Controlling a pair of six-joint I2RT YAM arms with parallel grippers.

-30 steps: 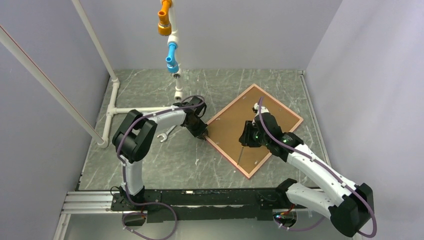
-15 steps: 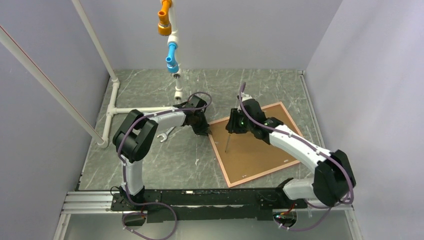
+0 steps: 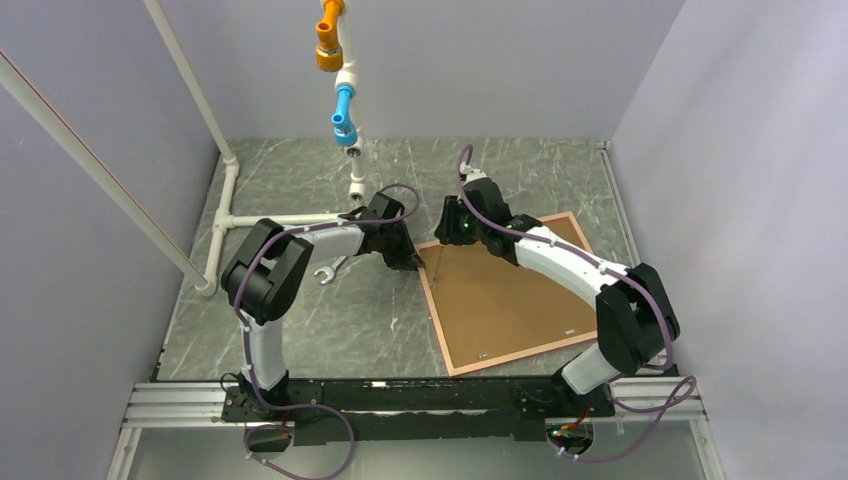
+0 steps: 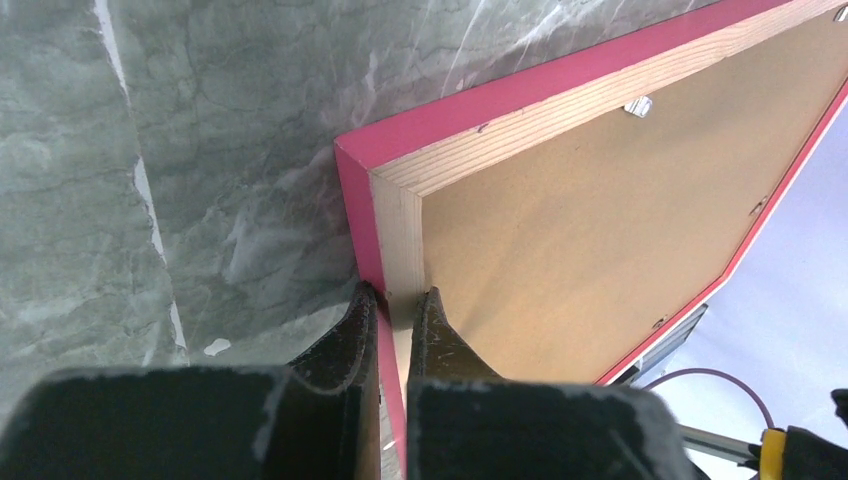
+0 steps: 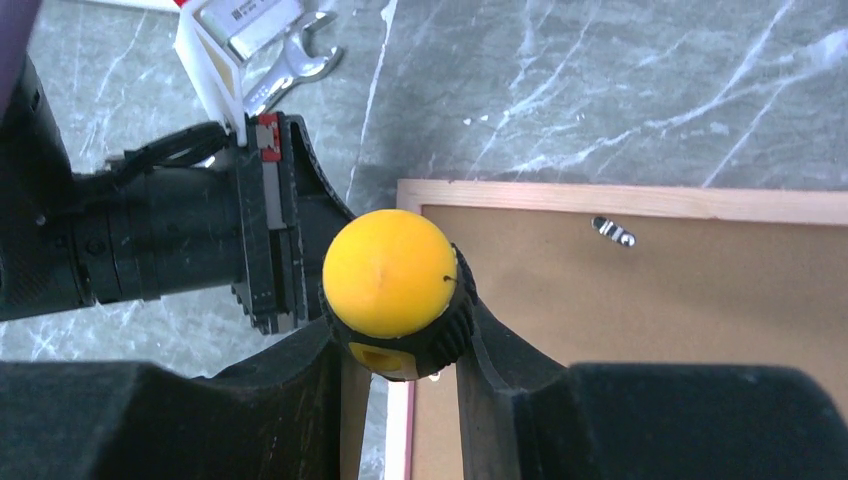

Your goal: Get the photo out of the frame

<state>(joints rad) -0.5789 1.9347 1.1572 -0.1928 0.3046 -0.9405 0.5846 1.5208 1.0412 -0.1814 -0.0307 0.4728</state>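
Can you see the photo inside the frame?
No, the frame lies face down, so only its brown backing board shows.

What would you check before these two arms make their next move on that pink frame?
1. Left tool clamped on the frame border near its corner: ok.
2. Right tool gripping the screwdriver: ok.
3. Screwdriver tip placed on a metal tab: cannot tell, the handle hides the tip.
4. Backing board out of the frame: not ok, it sits inside.
5. Photo reachable: cannot tell, nothing of it shows.
6. Wrench apart from the frame: ok.
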